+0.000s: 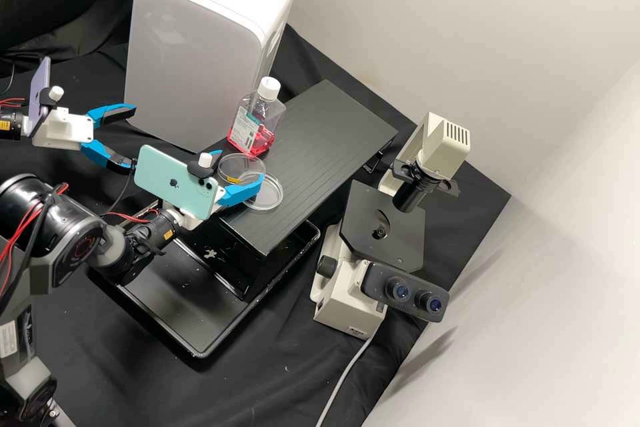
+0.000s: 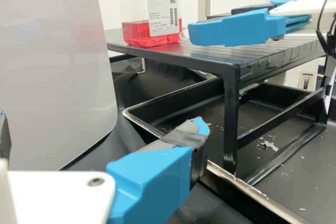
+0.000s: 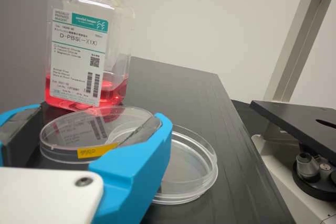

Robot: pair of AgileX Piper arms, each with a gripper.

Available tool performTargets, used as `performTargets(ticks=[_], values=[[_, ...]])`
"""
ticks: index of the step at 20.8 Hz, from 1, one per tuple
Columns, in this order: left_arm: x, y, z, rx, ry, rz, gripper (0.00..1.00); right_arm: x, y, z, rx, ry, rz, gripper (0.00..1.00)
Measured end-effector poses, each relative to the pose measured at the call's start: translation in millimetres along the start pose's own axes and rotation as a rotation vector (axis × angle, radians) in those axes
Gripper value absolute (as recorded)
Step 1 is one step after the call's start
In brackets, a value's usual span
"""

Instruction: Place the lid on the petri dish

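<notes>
The right gripper (image 1: 233, 172) squeezes the clear lid (image 3: 94, 127) between its blue fingers. The lid hangs partly over the open petri dish (image 3: 191, 169) on the black shelf (image 3: 210, 103). If it is let go crooked, it could catch the rim and push the dish, or bump the bottle (image 3: 89, 51) of red liquid. The left gripper (image 1: 130, 135) has its fingers apart.

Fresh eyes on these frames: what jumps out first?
The bright blue right claw stands out first, holding the clear lid just beside the open petri dish on the black slatted shelf. Behind them stands a bottle of red liquid. A big white box sits at the back, and a microscope stands beside the shelf.
</notes>
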Motion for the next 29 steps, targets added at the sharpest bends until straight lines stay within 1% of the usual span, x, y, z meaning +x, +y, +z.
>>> performTargets(ticks=[1,5,8,11,13,14,17,20,27,29], values=[[0.0,0.0,0.0,0.000,0.000,0.000,1.00,0.0,0.0,0.0,0.007,0.000,0.000,0.00],[0.0,0.0,0.0,0.000,0.000,0.000,1.00,0.1,1.3,1.8,0.006,-0.006,0.004,0.00],[0.0,0.0,0.0,0.000,0.000,0.000,1.00,0.2,1.9,2.6,0.013,-0.009,0.006,0.00],[0.0,0.0,0.0,0.000,0.000,0.000,1.00,0.2,3.7,4.2,0.007,-0.007,0.008,0.00],[0.0,0.0,0.0,0.000,0.000,0.000,1.00,-2.3,6.1,6.5,0.006,-0.014,0.013,0.00],[0.0,0.0,0.0,0.000,0.000,0.000,1.00,-4.8,8.3,8.9,0.008,-0.024,0.018,0.00],[0.0,0.0,0.0,0.000,0.000,0.000,1.00,-10.9,15.4,16.8,0.031,-0.053,0.041,0.00],[0.0,0.0,-0.1,-0.001,0.002,0.000,1.00,-15.6,19.3,23.0,0.051,-0.071,0.061,0.00],[0.2,-0.2,1.1,-0.001,-0.001,0.000,1.00,-18.1,19.0,23.9,0.044,-0.062,0.060,0.00],[0.2,-0.1,0.9,-0.002,0.000,0.000,1.00,-18.1,19.7,24.8,0.052,-0.065,0.063,0.00]])
